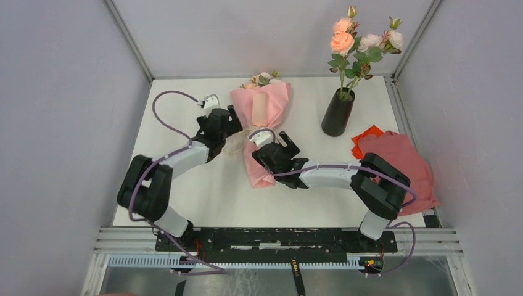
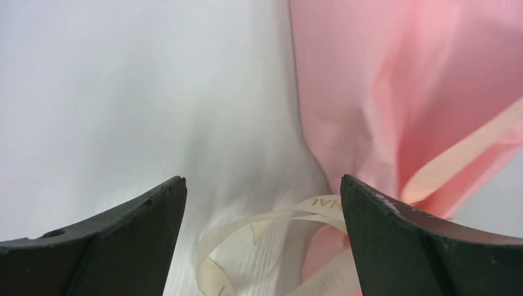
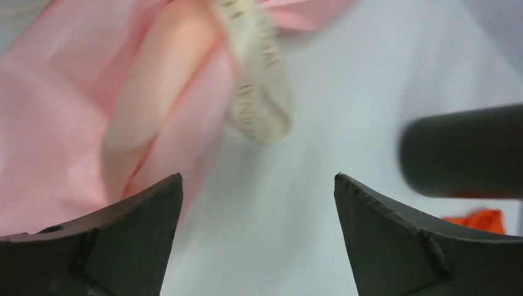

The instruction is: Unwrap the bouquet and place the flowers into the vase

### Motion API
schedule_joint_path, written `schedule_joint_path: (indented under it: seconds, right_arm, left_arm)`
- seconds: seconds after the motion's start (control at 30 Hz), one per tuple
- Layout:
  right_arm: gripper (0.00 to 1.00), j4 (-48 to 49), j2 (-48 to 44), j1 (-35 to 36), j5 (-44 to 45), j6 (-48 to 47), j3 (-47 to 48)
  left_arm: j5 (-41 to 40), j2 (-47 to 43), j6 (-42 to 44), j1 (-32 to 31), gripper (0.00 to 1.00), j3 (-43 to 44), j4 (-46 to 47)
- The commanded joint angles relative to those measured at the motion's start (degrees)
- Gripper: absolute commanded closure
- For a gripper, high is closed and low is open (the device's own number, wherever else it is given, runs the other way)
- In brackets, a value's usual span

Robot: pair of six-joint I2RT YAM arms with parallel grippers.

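The bouquet [image 1: 262, 120] lies on the white table, a cone of light pink paper with small roses [image 1: 262, 79] at its far wide end. My left gripper [image 1: 235, 123] is open at its left side; in the left wrist view a cream ribbon loop [image 2: 265, 228] lies between the open fingers [image 2: 262, 185], with pink paper [image 2: 395, 92] to the right. My right gripper [image 1: 293, 148] is open at the cone's right side, with only bare table between its fingers [image 3: 259, 179]; the paper [image 3: 92, 92] and a ribbon loop [image 3: 259, 92] lie ahead. The black vase [image 1: 337, 114] holds several flowers [image 1: 358, 43].
A pink-red cloth [image 1: 401, 163] with an orange piece [image 1: 365, 139] lies at the table's right edge, just behind the right arm's elbow. Grey walls close in the table on the left, back and right. The vase [image 3: 462, 151] shows blurred to the right in the right wrist view.
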Motion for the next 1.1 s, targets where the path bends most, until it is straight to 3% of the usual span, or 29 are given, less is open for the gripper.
schedule_joint_path:
  seconds: [0.0,0.07,0.1,0.13,0.17,0.43,0.7,0.8,1.07]
  right_arm:
    - [0.02,-0.74,-7.37,-2.69,19.43,4.34,0.48]
    - [0.06,-0.66,-8.84,-5.53,9.75,4.76,1.31]
    - [0.09,-0.54,-9.48,-6.81,4.89,5.62,1.94]
    - [0.11,-0.48,-9.97,-8.31,0.43,6.21,2.62]
    - [0.13,-0.43,-10.31,-9.54,-2.97,6.89,3.54]
    - [0.25,-1.44,-5.94,-17.95,-31.37,8.19,10.13]
    - [0.34,2.08,0.11,-19.58,-36.53,11.08,6.62]
    - [0.45,2.89,1.10,-21.03,-36.56,11.80,6.53]
    - [0.44,7.59,3.78,-26.76,-43.04,16.61,6.91]
  left_arm:
    - [-12.61,-13.23,3.18,-1.23,0.00,-2.14,2.10]
    - [-15.65,-15.49,1.05,-1.08,0.00,-1.74,-1.72]
    - [-18.93,-15.42,-4.69,-1.05,0.00,-0.26,-7.41]
    - [-18.77,-14.54,-9.82,-0.01,0.00,1.57,-13.46]
    - [-16.00,-13.36,-8.49,0.48,0.01,2.90,-15.45]
    - [2.76,-4.50,-5.67,0.68,0.02,2.42,-7.89]
    - [13.45,-1.15,-5.75,0.61,0.05,6.63,-3.20]
    - [14.33,-0.62,-6.08,0.69,0.06,6.98,-2.44]
    - [15.72,-0.20,-5.82,0.29,0.08,6.52,-1.15]
